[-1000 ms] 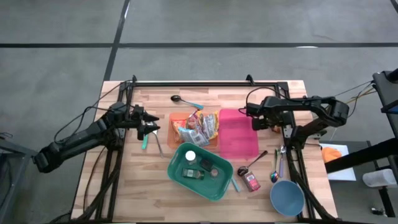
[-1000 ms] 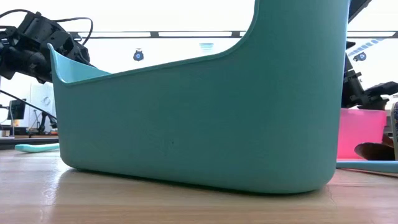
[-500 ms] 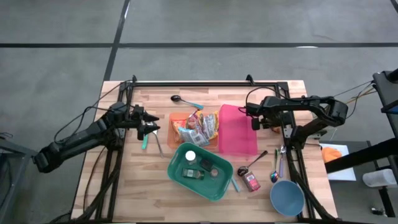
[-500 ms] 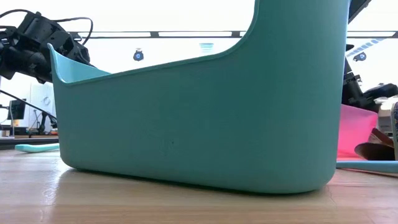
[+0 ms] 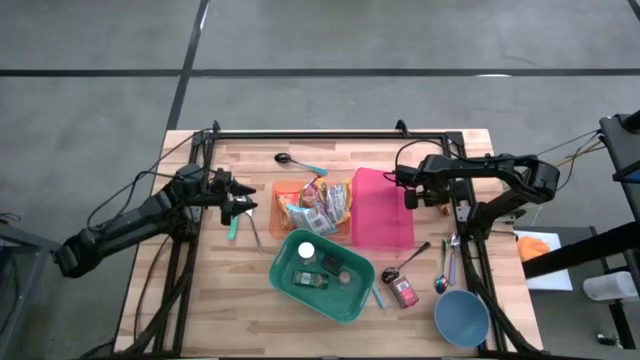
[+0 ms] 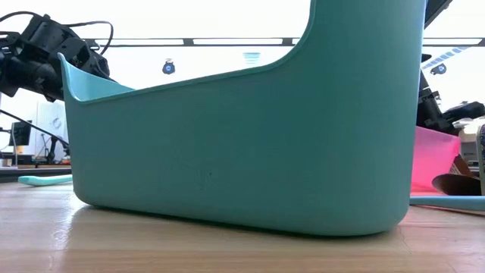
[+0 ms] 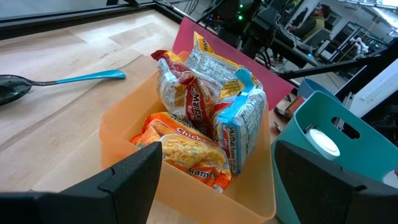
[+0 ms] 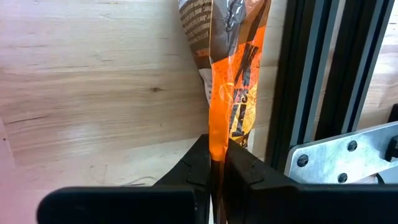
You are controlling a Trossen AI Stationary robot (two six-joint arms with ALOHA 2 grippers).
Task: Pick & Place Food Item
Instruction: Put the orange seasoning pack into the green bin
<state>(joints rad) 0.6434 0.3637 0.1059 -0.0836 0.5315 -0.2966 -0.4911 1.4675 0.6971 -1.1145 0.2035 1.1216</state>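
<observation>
I am pinching my right gripper (image 8: 217, 163) fully closed on the edge of a flat, shiny orange-and-brown snack wrapper (image 8: 227, 68), which is lying on the pale wooden table (image 8: 93, 81) beside the black metal frame rail (image 8: 311, 74), near the far right corner just past the pink rectangular plastic bin (image 5: 382, 212). My left gripper (image 5: 243, 197) is hovering with its fingers spread wide and holding nothing, facing the orange plastic bin (image 7: 124, 134) that is holding crinkled noodle packets (image 7: 205, 99); the teal plastic caddy (image 5: 320, 275) is sitting near it.
</observation>
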